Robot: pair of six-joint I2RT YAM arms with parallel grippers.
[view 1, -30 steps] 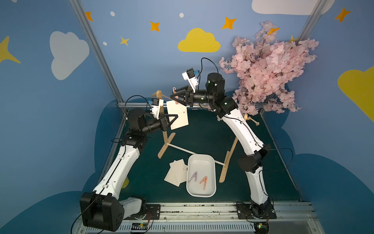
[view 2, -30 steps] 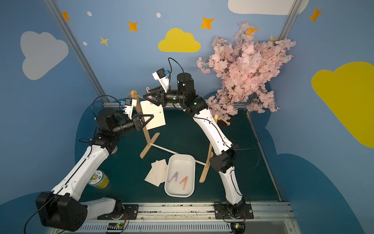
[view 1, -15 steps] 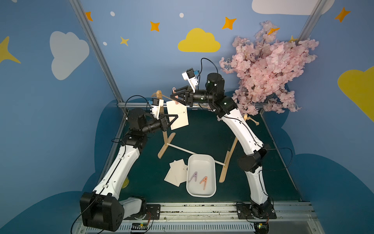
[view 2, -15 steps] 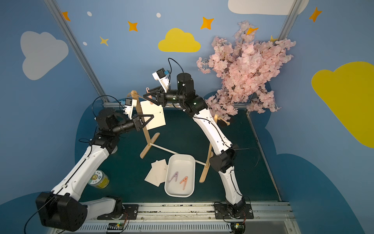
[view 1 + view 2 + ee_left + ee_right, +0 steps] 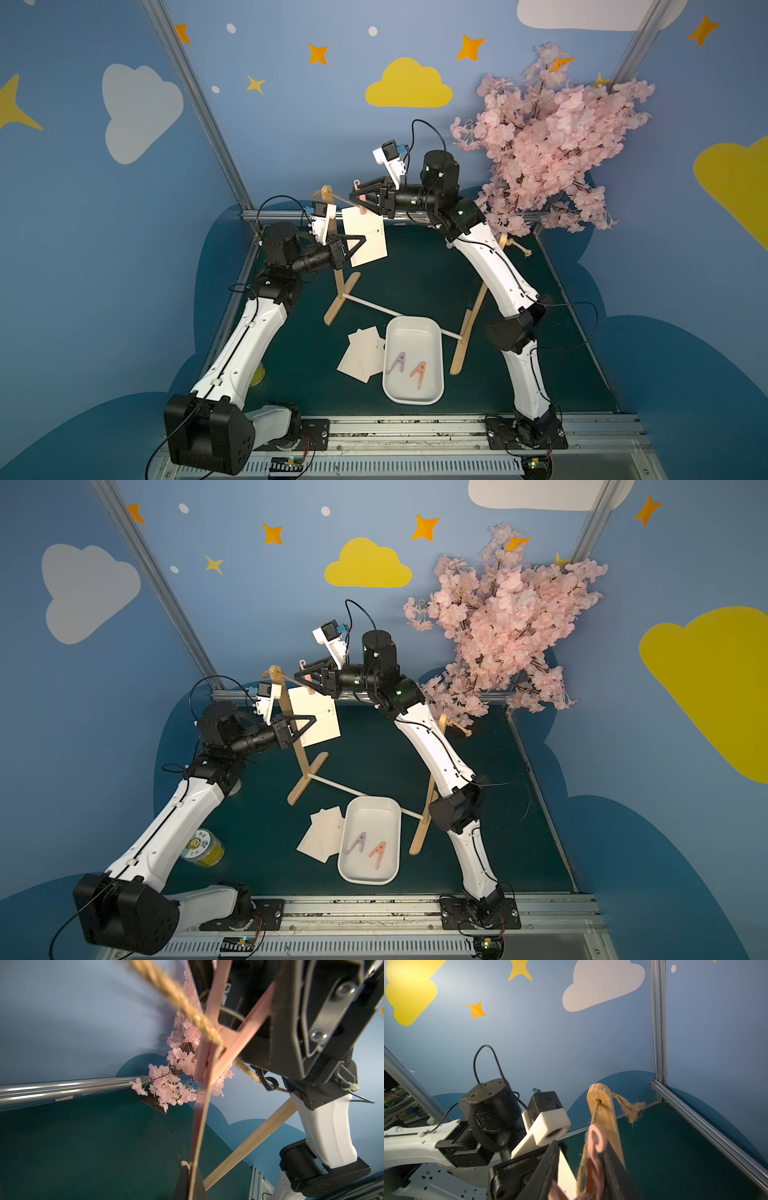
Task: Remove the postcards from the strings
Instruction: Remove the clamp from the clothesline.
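Left gripper (image 5: 360, 244) is clamped on one edge of the hanging postcard (image 5: 371, 226). Right gripper (image 5: 354, 195) pinches the pink clothespin (image 5: 209, 1057) fastening that card to the twine (image 5: 187, 1007) near the wooden post (image 5: 341, 278). Two postcards (image 5: 361, 357) lie beside the tray (image 5: 415, 322).

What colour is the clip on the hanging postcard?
Pink. The clip shows best in the left wrist view.

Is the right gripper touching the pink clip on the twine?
Touching: left wrist view shows a right gripper finger pressed on the pink clip handle.
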